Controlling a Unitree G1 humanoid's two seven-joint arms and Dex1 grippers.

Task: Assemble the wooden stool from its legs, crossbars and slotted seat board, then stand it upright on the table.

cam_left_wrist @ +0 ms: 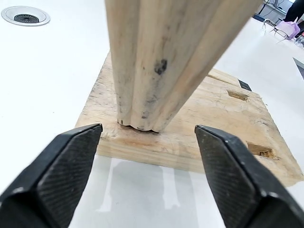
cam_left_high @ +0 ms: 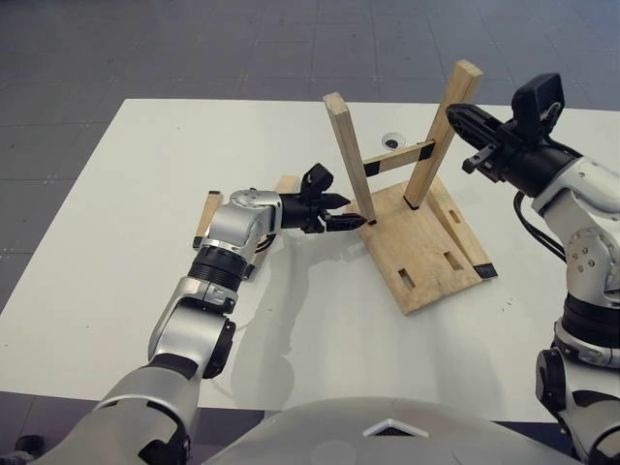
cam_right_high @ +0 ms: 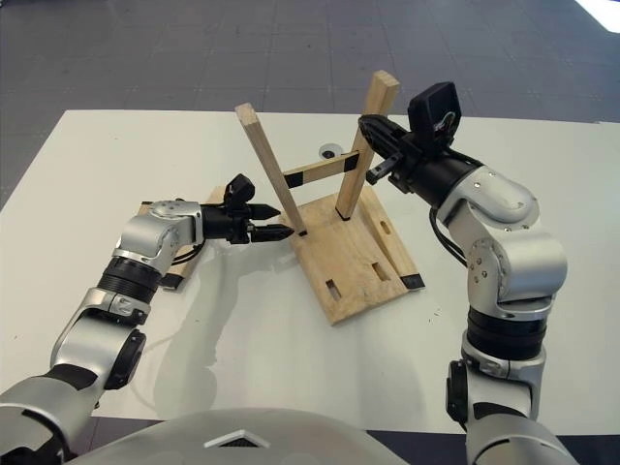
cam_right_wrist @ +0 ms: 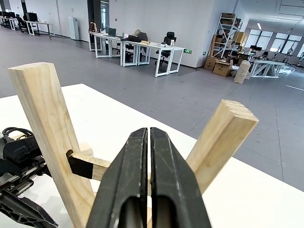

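Note:
The slotted seat board (cam_left_high: pixel 426 266) lies flat on the white table. Two legs stand tilted in its far slots, the left leg (cam_left_high: pixel 347 145) and the right leg (cam_left_high: pixel 441 136), joined by a crossbar (cam_left_high: pixel 397 160) with black ends. My left gripper (cam_left_high: pixel 349 213) is open at the foot of the left leg, one finger on each side (cam_left_wrist: pixel 147 130), not touching it. My right gripper (cam_left_high: pixel 455 113) is shut, with its tip near the upper part of the right leg; the wrist view shows the closed fingers (cam_right_wrist: pixel 147 180) above the crossbar (cam_right_wrist: pixel 90 165).
Another black-tipped stick (cam_left_high: pixel 467 237) lies along the board's right edge. A loose short piece (cam_left_high: pixel 206 218) rests left of my left arm, and a second one (cam_left_high: pixel 286 184) behind it. Two slots (cam_left_high: pixel 407 279) are open at the board's near end. A cable grommet (cam_left_high: pixel 392 140) sits behind the stool.

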